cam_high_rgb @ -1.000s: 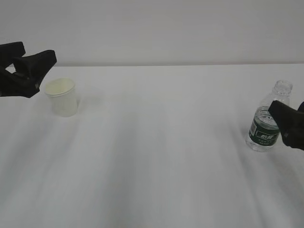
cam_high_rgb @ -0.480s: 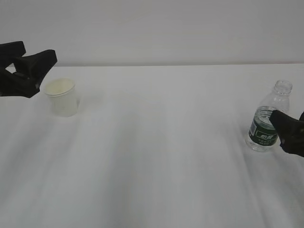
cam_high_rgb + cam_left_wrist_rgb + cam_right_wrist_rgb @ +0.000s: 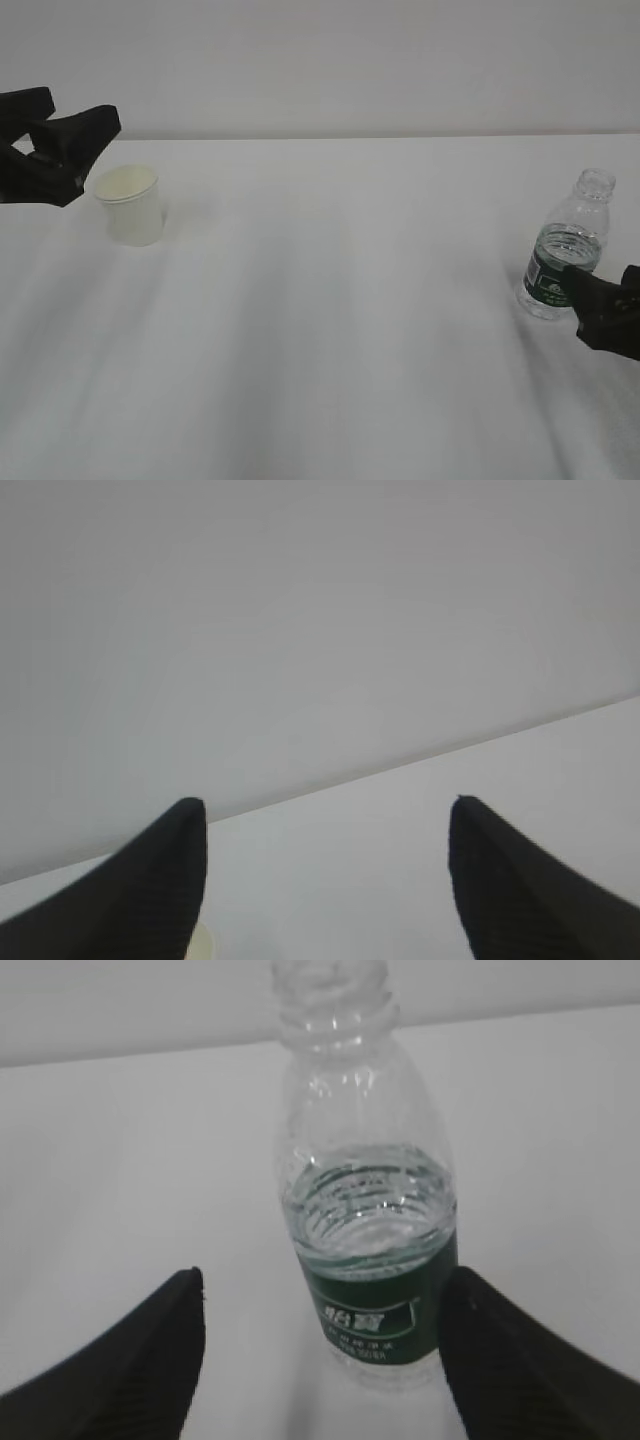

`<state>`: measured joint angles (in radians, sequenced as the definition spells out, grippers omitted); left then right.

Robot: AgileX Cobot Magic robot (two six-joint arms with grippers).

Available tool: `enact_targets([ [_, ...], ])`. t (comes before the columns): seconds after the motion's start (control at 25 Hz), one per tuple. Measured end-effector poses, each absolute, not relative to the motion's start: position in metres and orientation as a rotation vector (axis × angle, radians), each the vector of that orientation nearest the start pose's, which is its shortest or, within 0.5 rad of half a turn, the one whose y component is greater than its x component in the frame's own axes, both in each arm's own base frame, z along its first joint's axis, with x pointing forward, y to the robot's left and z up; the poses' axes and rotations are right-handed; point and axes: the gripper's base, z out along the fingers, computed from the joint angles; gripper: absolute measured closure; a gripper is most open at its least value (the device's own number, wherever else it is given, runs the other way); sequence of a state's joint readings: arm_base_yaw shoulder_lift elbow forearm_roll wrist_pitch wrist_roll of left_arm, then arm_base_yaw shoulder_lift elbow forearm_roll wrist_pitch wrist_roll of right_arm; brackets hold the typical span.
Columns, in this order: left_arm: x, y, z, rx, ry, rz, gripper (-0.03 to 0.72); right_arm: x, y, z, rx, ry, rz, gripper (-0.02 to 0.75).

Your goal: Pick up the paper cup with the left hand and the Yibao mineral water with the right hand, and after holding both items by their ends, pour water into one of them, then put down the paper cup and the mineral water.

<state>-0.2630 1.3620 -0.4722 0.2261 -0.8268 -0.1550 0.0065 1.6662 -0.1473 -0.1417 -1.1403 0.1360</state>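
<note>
**Right gripper sinks lower beside the bottle; left side unchanged**

Compared with a second ago, the right gripper has dropped a little beside the bottle, so the water line above the green label now shows uncovered in the exterior view. The left gripper and the cup sit just as they did.

The cup is a small white tapered paper one with a rolled rim and a pale yellowish inside, standing upright on the white table at the far left. The left gripper hovers well above its rim, matte black prongs spread wide and holding nothing; in the left wrist view only a sliver of the cup peeks past one prong.

The bottle is clear, ribbed plastic, capless, upright at the table's right edge, part-filled with water and wrapped in a dark green band with white print. In the right wrist view it stands between finely ridged black fingers, which are spread wide and clear of its sides.
</note>
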Motion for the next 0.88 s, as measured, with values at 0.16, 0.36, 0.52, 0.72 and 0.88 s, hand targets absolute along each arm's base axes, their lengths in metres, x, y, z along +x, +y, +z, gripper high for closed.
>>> enact_targets([
  [0.16, 0.246, -0.082, 0.243, 0.337, 1.533, -0.337, 0.139, 0.208, 0.013, 0.117, -0.019, 1.922, 0.179, 0.186],
  [0.36, 0.246, -0.082, 0.243, 0.340, 1.533, -0.337, 0.139, 0.214, 0.013, 0.110, -0.016, 1.948, 0.179, 0.186],
  [0.52, 0.246, -0.082, 0.243, 0.340, 1.533, -0.337, 0.140, 0.224, 0.013, 0.107, -0.016, 1.940, 0.177, 0.186],
  [0.72, 0.246, -0.082, 0.243, 0.340, 1.533, -0.337, 0.140, 0.235, 0.013, 0.097, -0.015, 1.963, 0.178, 0.186],
  [0.88, 0.246, -0.082, 0.243, 0.340, 1.533, -0.337, 0.140, 0.240, 0.012, 0.091, -0.006, 1.979, 0.174, 0.186],
])
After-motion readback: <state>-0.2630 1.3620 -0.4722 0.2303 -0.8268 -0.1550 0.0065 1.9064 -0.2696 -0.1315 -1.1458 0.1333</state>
